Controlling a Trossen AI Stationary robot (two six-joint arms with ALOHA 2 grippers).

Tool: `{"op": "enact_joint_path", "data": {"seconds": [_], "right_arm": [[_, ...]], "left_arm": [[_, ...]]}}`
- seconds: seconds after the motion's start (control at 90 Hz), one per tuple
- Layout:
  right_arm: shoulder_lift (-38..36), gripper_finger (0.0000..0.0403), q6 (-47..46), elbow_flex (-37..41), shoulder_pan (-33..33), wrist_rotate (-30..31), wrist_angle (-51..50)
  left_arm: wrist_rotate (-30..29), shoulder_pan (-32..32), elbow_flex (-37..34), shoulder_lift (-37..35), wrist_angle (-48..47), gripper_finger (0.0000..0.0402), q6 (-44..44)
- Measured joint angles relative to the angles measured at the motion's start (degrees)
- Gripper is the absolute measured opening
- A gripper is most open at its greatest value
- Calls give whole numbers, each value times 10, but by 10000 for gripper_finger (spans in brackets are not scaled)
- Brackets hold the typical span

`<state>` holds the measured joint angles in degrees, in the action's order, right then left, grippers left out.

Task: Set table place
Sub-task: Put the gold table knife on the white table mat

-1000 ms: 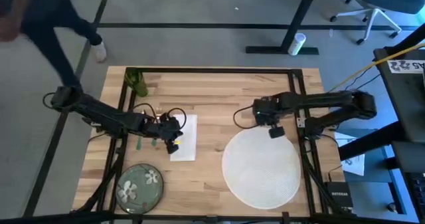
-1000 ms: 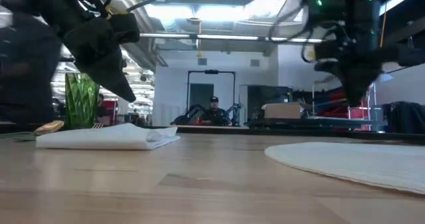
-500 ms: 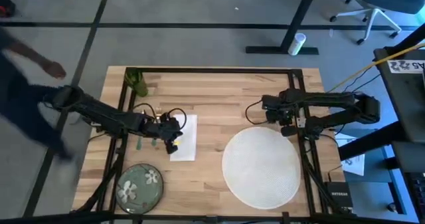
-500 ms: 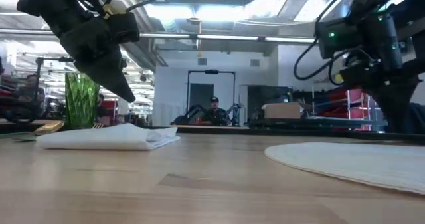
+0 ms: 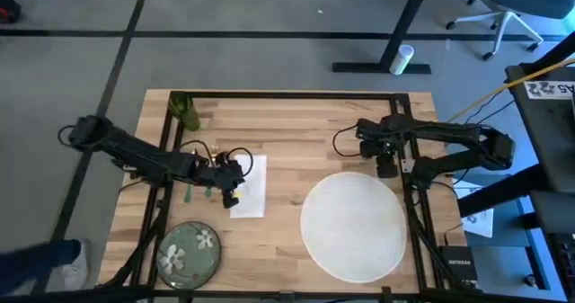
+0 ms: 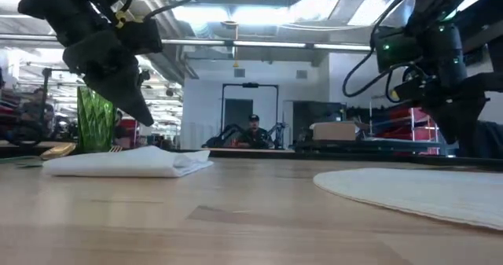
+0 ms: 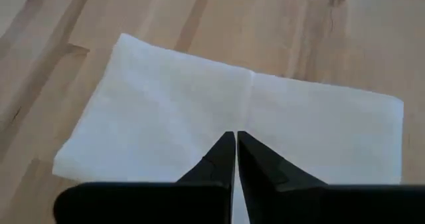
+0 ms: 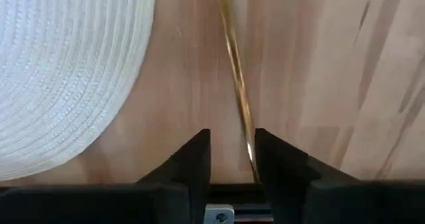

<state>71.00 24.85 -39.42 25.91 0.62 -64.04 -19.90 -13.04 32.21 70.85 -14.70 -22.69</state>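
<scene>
Left hand closed over napkin; fork mostly hidden under arm.

Two dark jointed arms — looping black cables, yellow tag, green light

Table: pale plank top on a black frame; it carries the table setting.
Placemat: large, round, white, woven, flat near my right edge.
Plate: green, floral, at the near left corner, well apart from the placemat.
Napkin: white, folded, left of centre.
Cup: green, upright, far left corner.
Gold utensil: thin, lying on bare wood beside the placemat.
</scene>
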Motion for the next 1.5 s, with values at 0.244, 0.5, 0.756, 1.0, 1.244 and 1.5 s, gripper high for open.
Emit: {"op": "enact_joint_path", "data": {"seconds": [0.244, 0.5, 0.756, 1.0, 1.244, 1.5], "right_arm": [[51, 103, -20, -1, 0, 3, 50], [92, 16, -25, -2, 0, 22, 65], [95, 2, -35, -2, -1, -10, 129], [133, 0, -35, -2, -1, -28, 136], [156, 0, -35, -4, -1, -42, 184], [158, 0, -51, 0, 0, -48, 230]], "left_arm": [[0, -6, 0, 0, 4, 0, -13], [0, -13, 0, 0, 4, 0, -26], [0, -13, 0, 0, 4, 0, -28], [0, -13, 0, 0, 3, 0, -29], [0, -13, 0, 0, 3, 0, -29], [0, -12, 0, 0, 4, 0, -25]]}}
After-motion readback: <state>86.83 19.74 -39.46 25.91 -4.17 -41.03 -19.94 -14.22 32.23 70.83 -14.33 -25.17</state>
